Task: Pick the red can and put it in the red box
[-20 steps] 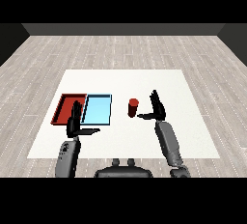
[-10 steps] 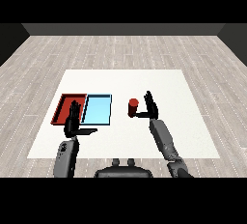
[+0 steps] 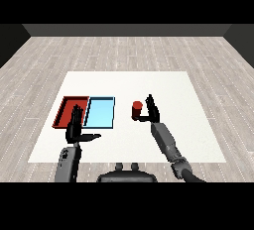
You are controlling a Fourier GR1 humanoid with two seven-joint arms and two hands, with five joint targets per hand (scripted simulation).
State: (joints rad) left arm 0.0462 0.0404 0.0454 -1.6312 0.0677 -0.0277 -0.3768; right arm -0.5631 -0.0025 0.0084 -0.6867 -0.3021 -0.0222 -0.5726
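Right now the right hand (image 3: 150, 110) has its fingers straight and upright just beside the can (image 3: 137, 109), thumb reaching toward the can's base — spread, not yet wrapped round anything. Whether the thumb touches the can I cannot tell. The left hand (image 3: 77, 127) is likewise spread, fingers up and thumb out to the side, holding nothing, at the near edge of the red tray (image 3: 63, 111).

The can stands upright on the white table (image 3: 173, 90), to the right of the blue tray (image 3: 100, 112) and apart from it; the red tray lies beyond that, farthest from the can. So the step in hand, as I judge it, is the grasp. To do it well, the palm should come square against the can's side, fingers curling round the far face and the thumb closing opposite, mid-height, so the can stays upright when lifted. The carry then has to pass over the blue tray, so the lift should clear its rim.

The can is a small red cylinder, smooth-sided, probably prone to tipping if nudged near the top. Both trays are shallow rectangles with thin raised walls — flat floors, side by side, touching. The table is plain matt white; the floor around it looks like pale wood planks
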